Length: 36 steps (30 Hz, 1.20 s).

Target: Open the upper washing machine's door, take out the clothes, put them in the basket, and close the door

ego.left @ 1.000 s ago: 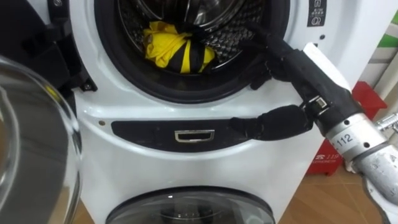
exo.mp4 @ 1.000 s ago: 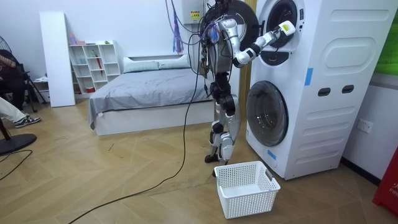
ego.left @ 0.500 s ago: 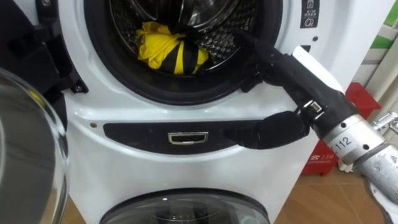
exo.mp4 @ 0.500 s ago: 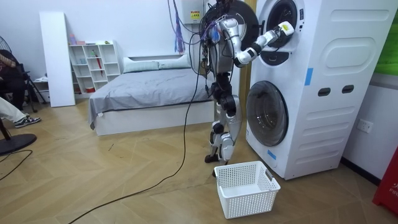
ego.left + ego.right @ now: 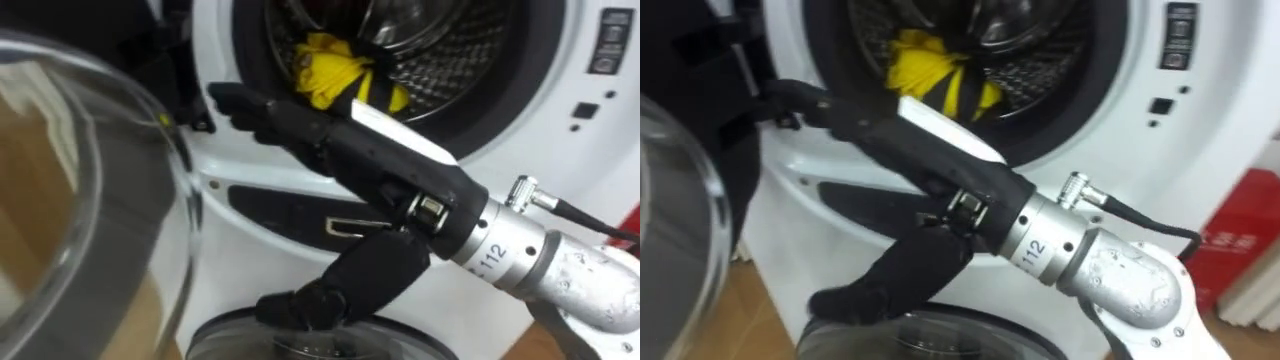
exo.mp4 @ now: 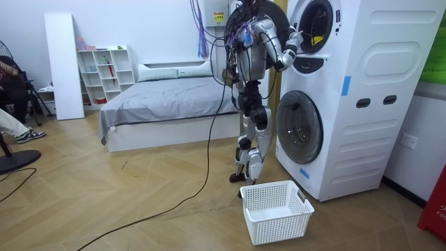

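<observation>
Right now the clothes are inside the upper washer's drum [image 5: 470, 50]: one yellow cloth [image 5: 330, 65], bunched into a lump w/ black stripes running down its right side. It lies on the perforated metal at the drum's bottom, just behind the dark door seal. It's bright and crumpled, and you can't tell what kind of garment it is.

Your right hand [image 5: 360, 165] is outside the drum, in front of the washer's lower door rim, below the cloth and apart from it. The fingers are stretched out straight, pointing to the view's left, toward the hinge side. The thumb hangs down under the palm, across the dark panel [image 5: 285, 210] w/ its small metal latch [image 5: 345, 228]. The hand is released and grasps nothing.

The open glass door [image 5: 90, 220] stands at the left of the eye views. The lower washer's round door [image 5: 225, 340] shows at the bottom edge.

Writing: a dark control strip [image 5: 612, 40] w/ white marks sits at the upper right of the washer front, too small to read. A red object [image 5: 1230, 255] w/ white print stands on the floor to the right, and its print isn't legible either.

Room view: the robot stands upright facing the stacked washers [image 6: 362, 97], one arm raised to the upper opening. A white basket [image 6: 275, 209] is on the floor near its feet, w/ a bed [image 6: 167, 97] behind.
</observation>
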### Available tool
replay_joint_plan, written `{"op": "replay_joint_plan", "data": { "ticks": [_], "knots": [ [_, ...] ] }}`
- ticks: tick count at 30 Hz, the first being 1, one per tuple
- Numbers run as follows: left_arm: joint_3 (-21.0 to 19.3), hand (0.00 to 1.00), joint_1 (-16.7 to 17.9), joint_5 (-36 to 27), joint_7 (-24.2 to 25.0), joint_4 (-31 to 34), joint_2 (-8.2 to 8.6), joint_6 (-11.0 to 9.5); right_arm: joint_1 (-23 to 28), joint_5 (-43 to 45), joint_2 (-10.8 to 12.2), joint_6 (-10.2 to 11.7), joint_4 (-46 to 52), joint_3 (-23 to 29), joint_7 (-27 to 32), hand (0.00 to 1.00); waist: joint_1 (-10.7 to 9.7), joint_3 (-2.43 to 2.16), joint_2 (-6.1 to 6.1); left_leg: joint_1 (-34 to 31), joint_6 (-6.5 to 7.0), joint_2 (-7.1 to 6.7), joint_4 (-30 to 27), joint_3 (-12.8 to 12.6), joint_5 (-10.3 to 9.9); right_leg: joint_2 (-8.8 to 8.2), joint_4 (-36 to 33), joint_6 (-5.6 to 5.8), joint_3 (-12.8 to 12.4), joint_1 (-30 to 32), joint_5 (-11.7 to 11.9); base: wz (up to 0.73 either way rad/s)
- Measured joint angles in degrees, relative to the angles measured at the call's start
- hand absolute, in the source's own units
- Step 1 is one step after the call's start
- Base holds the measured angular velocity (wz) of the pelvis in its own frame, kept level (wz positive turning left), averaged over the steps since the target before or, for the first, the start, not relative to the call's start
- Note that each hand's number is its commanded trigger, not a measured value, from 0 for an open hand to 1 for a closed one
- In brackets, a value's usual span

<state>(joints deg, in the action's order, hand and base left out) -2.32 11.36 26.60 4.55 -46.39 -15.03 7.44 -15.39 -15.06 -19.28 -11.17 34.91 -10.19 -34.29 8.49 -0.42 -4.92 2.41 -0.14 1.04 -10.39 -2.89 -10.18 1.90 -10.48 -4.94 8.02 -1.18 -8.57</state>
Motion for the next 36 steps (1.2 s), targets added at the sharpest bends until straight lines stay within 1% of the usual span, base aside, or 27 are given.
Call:
{"op": "replay_joint_plan", "data": {
  "ticks": [4,8,11,15,17,19,20,22,26,29,32,34,36],
  "knots": [
    [0.0,0.00,-0.2,0.0,0.0,0.1,0.01,0.0,-0.3,-0.9,0.0,0.3,0.0,0.0,-0.1,0.00,-0.3,0.17,0.28,-0.1,-0.01,-0.01,0.1,0.0,0.0,0.02,0.3,0.01,0.1,-0.2,0.0,0.00],
    [0.0,0.00,-0.7,0.0,0.0,0.2,0.02,0.0,-0.3,-0.8,-0.3,1.4,0.0,0.1,-0.1,0.00,-0.6,0.39,0.63,-0.2,-0.07,0.02,0.0,0.0,-0.1,0.08,0.9,-0.02,0.1,-0.5,0.0,0.00],
    [0.0,0.00,-0.7,0.1,-0.2,0.2,0.40,-0.1,-0.3,1.7,-0.3,1.9,0.0,0.2,0.1,0.00,-0.8,0.55,1.07,-0.1,-0.04,-0.01,0.0,0.0,-0.1,0.00,0.9,-0.03,0.3,-0.4,0.0,0.00],
    [0.0,0.00,-0.6,0.1,-1.4,-0.4,0.71,-0.4,-0.3,4.1,-0.6,2.0,0.2,1.3,1.8,0.00,-1.6,0.43,1.48,-0.2,-0.04,-0.07,0.0,0.5,-0.1,-0.05,1.0,-0.06,0.7,-0.4,-0.1,0.06],
    [-0.4,0.00,-0.5,0.2,-1.9,-1.2,0.91,-0.5,-0.3,4.7,-0.5,2.4,0.3,2.9,2.6,0.00,-2.0,0.40,1.77,-0.2,-0.04,-0.09,0.0,0.5,-0.1,-0.11,1.0,-0.03,0.9,-0.3,-0.2,0.00],
    [-1.1,0.00,-0.4,0.2,-1.9,-2.1,1.21,-0.4,0.3,4.8,-0.5,3.2,1.1,5.2,4.7,0.00,-2.3,0.30,2.14,-0.2,-0.04,-0.10,0.0,0.5,-0.1,-0.15,0.9,-0.03,0.9,-0.4,-0.2,0.00],
    [-1.6,0.00,-0.2,0.2,-1.9,-2.1,1.40,-0.4,1.2,4.9,-0.4,4.1,1.5,6.1,5.7,0.00,-2.6,0.26,2.30,-0.2,-0.04,-0.10,-0.1,0.5,-0.1,-0.15,0.9,-0.03,0.9,-0.4,-0.2,0.00],
    [-2.2,0.00,0.2,0.2,-2.0,-2.2,1.66,-0.4,2.2,5.0,-0.4,4.3,1.8,7.3,6.8,0.00,-3.2,0.09,2.54,-0.3,-0.04,-0.11,-0.2,0.5,-0.1,-0.17,0.9,-0.02,0.9,-0.4,-0.2,0.00],
    [-2.2,0.00,0.7,0.2,-2.6,-2.2,2.13,-0.4,2.4,6.5,-0.4,4.3,1.8,8.4,9.0,0.00,-4.5,-0.19,3.18,-0.2,-0.04,-0.10,-0.3,0.5,-0.1,-0.16,0.8,-0.03,0.8,-0.4,-0.2,0.00],
    [-2.1,0.00,0.7,0.2,-2.7,-2.1,2.62,-0.4,2.4,7.1,-0.5,4.3,1.8,9.4,11.1,0.00,-5.1,-0.21,3.19,-0.1,-0.04,-0.09,-0.3,0.5,-0.1,-0.14,0.9,-0.04,0.8,-0.6,-0.2,0.00],
    [-2.0,0.00,0.6,0.2,-2.7,-2.1,2.74,-0.4,2.3,8.8,-0.5,4.3,1.5,9.4,13.1,0.00,-5.1,-0.20,3.18,-0.1,-0.04,-0.11,-0.3,0.6,-0.1,-0.15,0.9,-0.04,0.9,-0.7,-0.2,0.00],
    [-2.0,0.00,0.1,0.2,-2.7,-2.1,2.75,-0.2,1.9,11.6,-0.5,4.3,0.1,9.2,14.9,0.00,-5.0,-0.13,3.10,-0.3,-0.02,-0.27,-0.4,1.4,-0.1,-0.30,0.9,0.00,1.5,-0.8,-0.2,0.11],
    [-2.0,0.00,-0.5,0.2,-2.6,-2.1,2.82,-0.1,0.9,13.0,-0.5,4.1,-1.8,9.1,16.2,0.00,-4.8,0.04,2.99,-0.3,-0.01,-0.36,-0.4,1.5,-0.1,-0.36,0.9,0.03,1.8,-0.8,-0.2,0.09]
  ]
}}
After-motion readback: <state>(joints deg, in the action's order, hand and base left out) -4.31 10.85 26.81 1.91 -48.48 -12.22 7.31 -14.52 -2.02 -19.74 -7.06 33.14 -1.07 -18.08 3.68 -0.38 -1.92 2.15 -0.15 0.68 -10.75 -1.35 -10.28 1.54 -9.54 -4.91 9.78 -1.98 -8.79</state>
